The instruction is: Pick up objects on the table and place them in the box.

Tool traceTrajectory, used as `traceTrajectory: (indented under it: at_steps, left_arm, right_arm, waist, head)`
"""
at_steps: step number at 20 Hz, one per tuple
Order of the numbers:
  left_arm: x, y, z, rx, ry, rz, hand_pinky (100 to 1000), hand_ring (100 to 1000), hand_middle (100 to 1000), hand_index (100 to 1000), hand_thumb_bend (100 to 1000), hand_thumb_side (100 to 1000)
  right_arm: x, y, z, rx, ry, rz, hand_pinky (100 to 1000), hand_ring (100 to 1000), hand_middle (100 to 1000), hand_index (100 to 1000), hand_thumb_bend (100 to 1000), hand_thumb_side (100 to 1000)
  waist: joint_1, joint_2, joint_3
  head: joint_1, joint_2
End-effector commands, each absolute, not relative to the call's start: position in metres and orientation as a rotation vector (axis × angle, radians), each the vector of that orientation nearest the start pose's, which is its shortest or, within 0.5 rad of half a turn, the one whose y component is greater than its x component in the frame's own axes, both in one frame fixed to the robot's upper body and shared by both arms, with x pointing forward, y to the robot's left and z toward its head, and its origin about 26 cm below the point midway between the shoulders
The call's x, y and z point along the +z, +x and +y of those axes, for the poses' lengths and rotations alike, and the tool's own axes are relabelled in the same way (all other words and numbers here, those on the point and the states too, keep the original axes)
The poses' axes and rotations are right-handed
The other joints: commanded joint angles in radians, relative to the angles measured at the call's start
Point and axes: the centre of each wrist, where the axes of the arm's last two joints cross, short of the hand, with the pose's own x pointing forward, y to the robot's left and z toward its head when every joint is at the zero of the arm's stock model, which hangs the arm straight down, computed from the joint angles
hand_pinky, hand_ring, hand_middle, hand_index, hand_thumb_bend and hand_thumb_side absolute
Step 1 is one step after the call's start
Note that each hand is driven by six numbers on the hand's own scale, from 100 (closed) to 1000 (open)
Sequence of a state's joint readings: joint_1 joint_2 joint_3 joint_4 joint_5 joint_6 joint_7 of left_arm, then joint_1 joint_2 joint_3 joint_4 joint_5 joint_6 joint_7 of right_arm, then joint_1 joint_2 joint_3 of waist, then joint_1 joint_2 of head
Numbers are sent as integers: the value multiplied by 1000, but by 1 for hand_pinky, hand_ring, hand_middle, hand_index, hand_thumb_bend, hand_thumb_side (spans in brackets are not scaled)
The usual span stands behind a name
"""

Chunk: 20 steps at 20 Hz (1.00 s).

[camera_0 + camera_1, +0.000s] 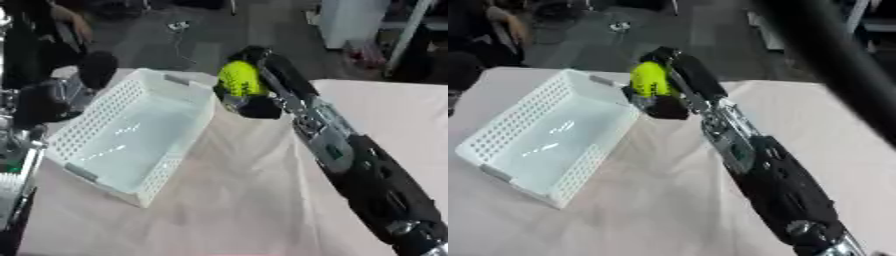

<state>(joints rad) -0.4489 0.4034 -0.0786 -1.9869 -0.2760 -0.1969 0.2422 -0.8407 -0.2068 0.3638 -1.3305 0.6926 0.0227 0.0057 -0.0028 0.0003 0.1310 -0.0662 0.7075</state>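
A: White perforated plastic, that box (131, 135); it sits on the cloth-covered bench (254, 200) with its open mouth up, and nothing shows inside it.

B: And left of the box?

A: A dark shape shows at the frame edge. It is the left arm, and I can make out its hand there.

B: To the right of the box, then?

A: The right hand (662, 97) hangs just beside the box's far right corner, above its rim, with fingers curled round a yellow-green object (649, 79). The arm runs back to the lower right.

B: How would that object handle?

A: It looks round and stitched, about as big as the hand can wrap, so I judge it light and fairly stiff, perhaps a softball. Even a stitched skin could slip. Taking it round the middle, as the fingers do now, seems right.

B: Fragile?

A: Probably not, and the drop from the hand into the box would be short. The box itself looks light, so a nudge on its rim could shift it.
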Motion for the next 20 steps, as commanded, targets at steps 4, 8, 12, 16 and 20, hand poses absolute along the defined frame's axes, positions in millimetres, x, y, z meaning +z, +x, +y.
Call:
traceTrajectory:
  at_steps: [4,8,12,16,20]
  left_arm:
    - [251,308,239,554,-649,3402,626,562,746,718,567,676]
    - [254,309,236,535,-624,3398,626,563,746,718,567,675]
    - [259,309,230,525,-573,3393,628,564,746,718,566,676]
    - [265,310,223,499,-522,3391,628,564,746,718,567,674]
    - [271,310,215,487,-460,3383,628,564,746,719,568,673]
  right_arm:
    - [233,411,-108,1167,-669,-2135,100,100,100,200,100,641]
    - [242,410,-100,1190,-644,-2164,100,100,100,199,100,644]
    - [245,411,-96,1198,-628,-2180,100,100,100,199,100,647]
    - [249,417,-98,1200,-642,-2179,100,100,100,200,100,654]
    - [253,424,-98,1186,-626,-2195,100,100,100,204,100,667]
  waist:
    - [-2,-17,10]
    - [-7,-13,26]
    - [-14,-7,56]
    - [-25,2,90]
    - [-41,17,125]
  head:
    - [-23,-5]
    - [-35,-10]
    - [-89,-31]
    - [-124,-64]
    - [-140,-105]
